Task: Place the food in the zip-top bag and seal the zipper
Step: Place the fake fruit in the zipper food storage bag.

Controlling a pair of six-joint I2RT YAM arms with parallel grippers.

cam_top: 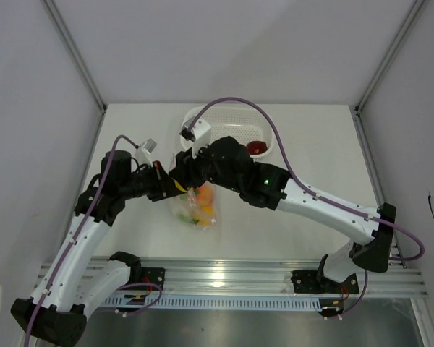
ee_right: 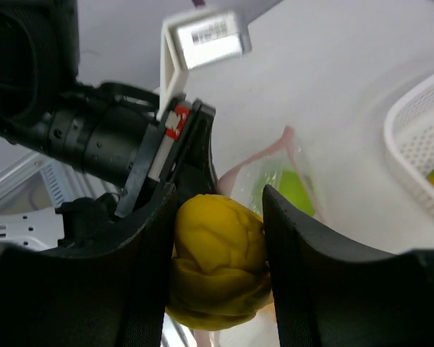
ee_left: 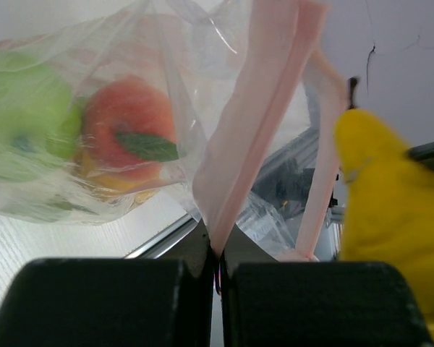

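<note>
From above, the zip-top bag (cam_top: 197, 210) sits near the middle of the table (cam_top: 304, 130). Its long side runs from the two grippers toward the arm bases, with the mouth at the gripper end. Orange and green food (cam_top: 202, 200) shows through it. The left gripper (cam_top: 166, 186) meets its top edge. The right gripper (cam_top: 194, 168) is just beside it, mostly hidden under its own wrist. A white basket (cam_top: 239, 123) stands behind, with a dark red apple (cam_top: 257, 148) inside.

In the left wrist view, the fingers pinch the pink zipper (ee_left: 239, 144) tight, and it runs straight up. A peach (ee_left: 126, 119) and a green apple (ee_left: 25, 116) lie in the bag. A yellow fruit (ee_left: 390, 217) is blurry and cut off at the right.

In the right wrist view, the fingers squeeze that yellow fruit, maybe the mango. A white tag (ee_right: 202, 32) has print too blurry to read
</note>
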